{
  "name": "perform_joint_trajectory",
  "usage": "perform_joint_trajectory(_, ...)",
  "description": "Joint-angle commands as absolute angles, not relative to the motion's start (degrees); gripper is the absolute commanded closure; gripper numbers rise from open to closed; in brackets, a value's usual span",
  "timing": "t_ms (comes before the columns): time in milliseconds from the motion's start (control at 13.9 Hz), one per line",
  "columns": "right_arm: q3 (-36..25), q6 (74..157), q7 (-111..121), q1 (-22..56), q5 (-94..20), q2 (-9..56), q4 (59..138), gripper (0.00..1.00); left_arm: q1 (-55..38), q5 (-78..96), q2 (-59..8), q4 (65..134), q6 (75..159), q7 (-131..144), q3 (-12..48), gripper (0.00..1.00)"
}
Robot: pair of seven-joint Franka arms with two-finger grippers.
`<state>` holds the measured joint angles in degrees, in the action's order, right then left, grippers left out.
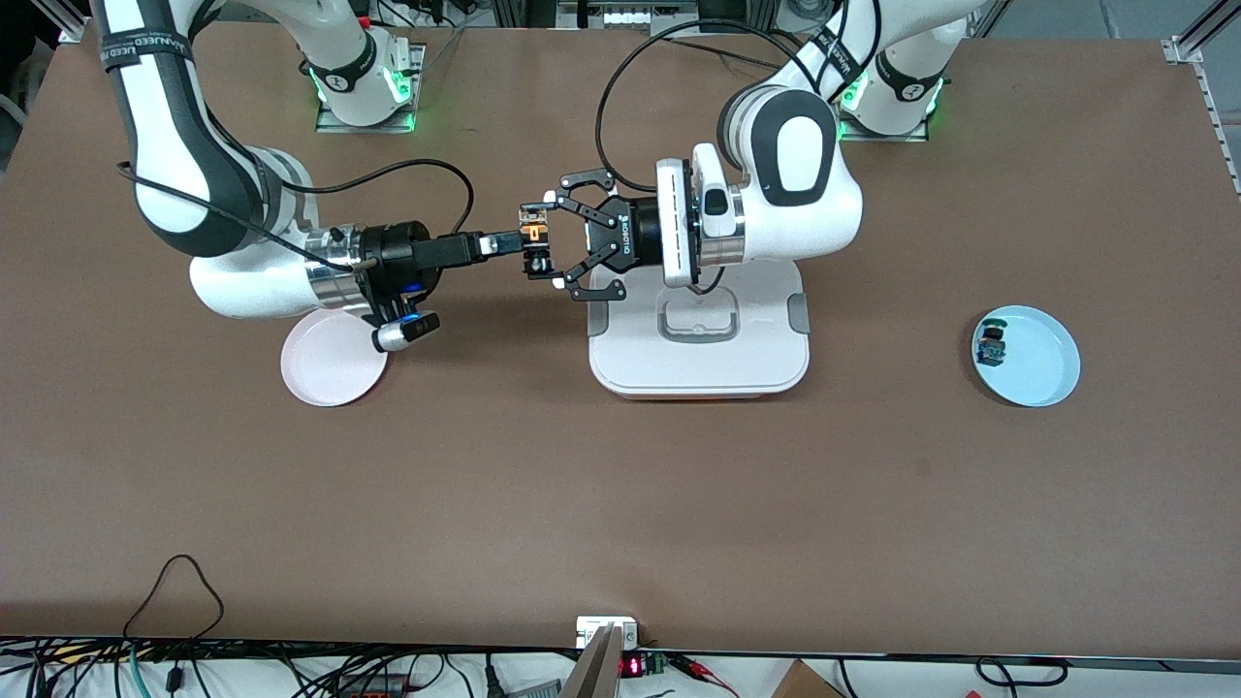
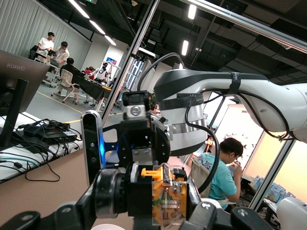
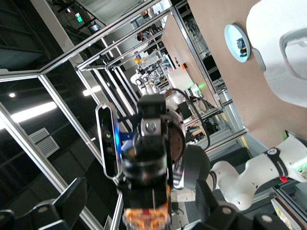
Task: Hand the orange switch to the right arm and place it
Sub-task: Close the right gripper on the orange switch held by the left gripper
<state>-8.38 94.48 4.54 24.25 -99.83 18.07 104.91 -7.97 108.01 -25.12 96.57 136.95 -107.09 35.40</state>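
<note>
The orange switch [image 1: 531, 236], black with an orange body, hangs in the air over the bare table between the pink plate and the white box. My left gripper [image 1: 539, 244] is shut on it end to end, one finger at each end. In the left wrist view the switch [image 2: 168, 199] lies crosswise between my fingers. My right gripper [image 1: 512, 242] faces the left one, at the switch. It is open. In the right wrist view its fingers [image 3: 67, 201] stand well apart on either side of the switch [image 3: 146, 215].
A pink plate [image 1: 330, 364] lies under the right wrist. A white lidded box [image 1: 698, 349] sits under the left arm. A light blue plate [image 1: 1042, 373] toward the left arm's end holds the small blue-and-green switch [image 1: 991, 344].
</note>
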Motion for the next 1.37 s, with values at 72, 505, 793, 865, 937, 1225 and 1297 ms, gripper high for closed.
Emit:
perform_joint_trajectory(72, -8.09, 96.15, 4.92, 25.14, -99.14, 19.69, 102.39, 0.0, -8.26, 110.13, -24.87, 96.33, 137.37, -109.07, 35.24, 0.88)
perform_joint_trajectory(505, -8.09, 94.66, 4.92, 24.52, -93.26, 18.37, 102.83, 0.0, -8.26, 110.13, -24.7, 96.24, 137.37, -109.16, 35.25, 0.87)
perform_joint_trajectory(793, -8.09, 93.69, 4.48, 23.73, -92.99, 17.32, 102.83, 0.0, -8.35, 110.04, -24.52, 96.15, 139.39, -109.16, 35.42, 0.85)
perform_joint_trajectory(865, -8.09, 93.69, 4.48, 23.73, -93.08, 17.23, 102.92, 0.0, -8.35, 110.04, -24.43, 96.24, 139.39, -109.16, 35.42, 0.84)
perform_joint_trajectory(937, -8.09, 93.69, 4.48, 23.73, -93.08, 17.14, 102.92, 0.0, -8.35, 110.04, -24.35, 96.24, 139.39, -109.16, 35.42, 0.83)
perform_joint_trajectory(1225, -8.09, 93.78, 4.31, 23.82, -93.34, 17.23, 103.09, 0.7, -8.26, 110.04, -24.35, 96.15, 140.01, -109.16, 35.51, 0.83)
perform_joint_trajectory(1297, -8.09, 93.69, 3.61, 23.82, -93.51, 17.14, 103.1, 0.86, -8.35, 109.95, -24.35, 96.15, 140.01, -109.16, 35.51, 0.83)
